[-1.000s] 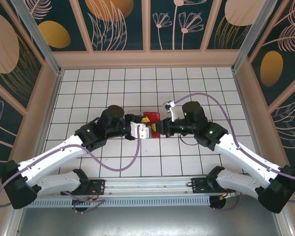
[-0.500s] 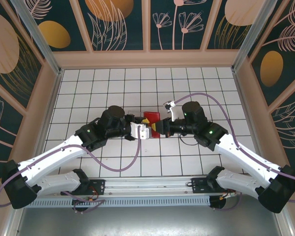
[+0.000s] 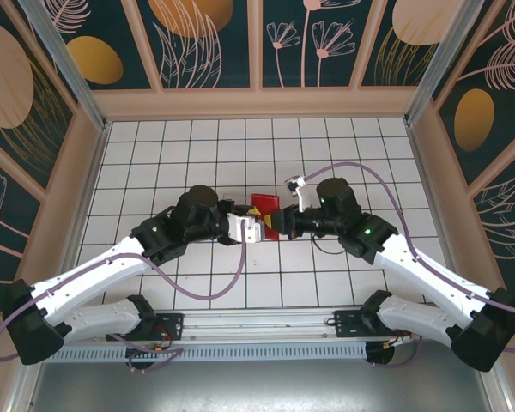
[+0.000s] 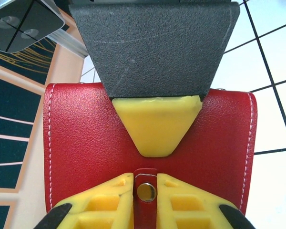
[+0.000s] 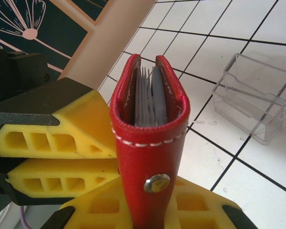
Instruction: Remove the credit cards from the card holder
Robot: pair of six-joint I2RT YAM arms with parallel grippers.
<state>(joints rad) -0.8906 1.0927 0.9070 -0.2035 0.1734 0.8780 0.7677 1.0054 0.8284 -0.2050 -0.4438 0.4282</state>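
- The card holder (image 3: pixel 263 204) is held up over mid-tabletop (image 3: pixel 197 146), between both arms.
- The right claw (image 5: pixel 150 202) clamps its lower end; one finger overlaps the red face.
- The left claw (image 4: pixel 145 196) is closing on the closure tab (image 4: pixel 145 175).
- Grey credit cards (image 5: pixel 145 102) stand packed inside the holder.
- A clear plastic box (image 5: pixel 252 95) lies nearby, apart from the holder.

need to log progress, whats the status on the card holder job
Left gripper still closing on card holder tab, right gripper shut on its body. Grey credit cards sit inside, none drawn out. Nothing blocking; clear box sits apart.
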